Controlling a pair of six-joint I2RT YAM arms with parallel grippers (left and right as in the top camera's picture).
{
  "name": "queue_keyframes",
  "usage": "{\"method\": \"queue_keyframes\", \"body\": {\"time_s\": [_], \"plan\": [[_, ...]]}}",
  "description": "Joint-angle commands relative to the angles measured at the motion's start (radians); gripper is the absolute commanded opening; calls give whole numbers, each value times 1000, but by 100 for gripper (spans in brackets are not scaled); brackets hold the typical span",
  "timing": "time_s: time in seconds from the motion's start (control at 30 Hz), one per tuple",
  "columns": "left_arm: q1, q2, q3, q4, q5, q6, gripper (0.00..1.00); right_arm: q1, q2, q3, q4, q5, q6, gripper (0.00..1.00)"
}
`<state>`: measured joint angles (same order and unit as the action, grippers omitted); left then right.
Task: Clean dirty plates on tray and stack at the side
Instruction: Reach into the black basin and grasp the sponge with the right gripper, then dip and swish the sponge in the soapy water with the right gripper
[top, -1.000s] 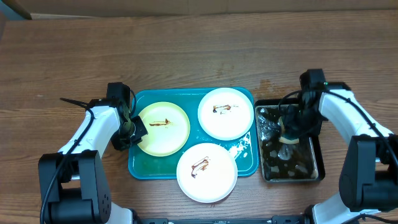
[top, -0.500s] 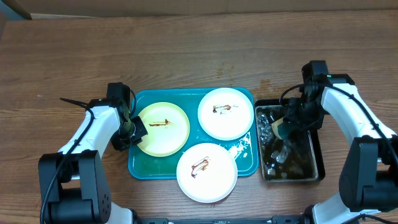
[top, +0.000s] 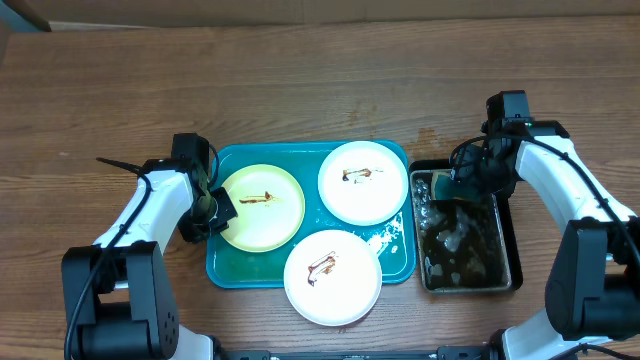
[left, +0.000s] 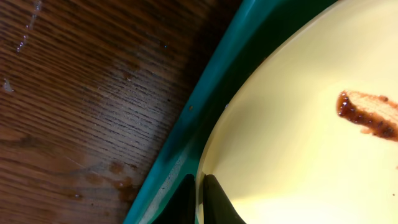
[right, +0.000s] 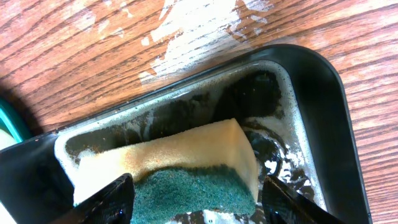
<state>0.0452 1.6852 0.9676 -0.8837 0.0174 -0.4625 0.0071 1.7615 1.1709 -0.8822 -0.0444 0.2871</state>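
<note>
The teal tray (top: 228, 265) holds three plates, each with a brown smear: a pale yellow-green plate (top: 262, 206) at left, a white plate (top: 362, 181) at back right and a white plate (top: 332, 276) overhanging the front rim. My left gripper (top: 207, 212) is shut on the yellow-green plate's left rim; in the left wrist view its fingers (left: 200, 199) pinch the plate (left: 298, 143) edge above the tray rim (left: 205, 99). My right gripper (top: 462, 185) is part open around a yellow and green sponge (right: 180, 168) in the far end of the black tray.
A smaller black tray (top: 510, 250) of dark soapy water stands right of the teal tray; it also shows in the right wrist view (right: 323, 99). Foam spots lie on the teal tray's right side (top: 385, 238). The wooden table (top: 300, 90) runs behind the trays.
My right gripper has moved the sponge toward the black tray's far left corner. The left arm and the plates have not moved.
</note>
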Motion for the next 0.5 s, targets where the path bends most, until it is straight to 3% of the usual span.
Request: {"method": "queue_keyframes", "body": {"time_s": [0.0, 0.03, 0.13, 0.23, 0.3, 0.47], "plan": [[-5, 3, 15, -2, -17, 2, 7, -2, 2, -15, 7, 10, -1, 67], [-5, 3, 15, -2, -17, 2, 7, -2, 2, -24, 7, 10, 2, 67], [-5, 3, 15, -2, -17, 2, 7, -2, 2, -47, 10, 10, 2, 53], [-5, 3, 15, -2, -17, 2, 7, -2, -1, -43, 7, -41, -29, 61], [-5, 3, 15, -2, -17, 2, 7, -2, -13, -23, -11, -133, -87, 62], [-5, 3, 15, -3, -17, 2, 8, -2, -43, 45, -148, -182, -68, 63]]}}
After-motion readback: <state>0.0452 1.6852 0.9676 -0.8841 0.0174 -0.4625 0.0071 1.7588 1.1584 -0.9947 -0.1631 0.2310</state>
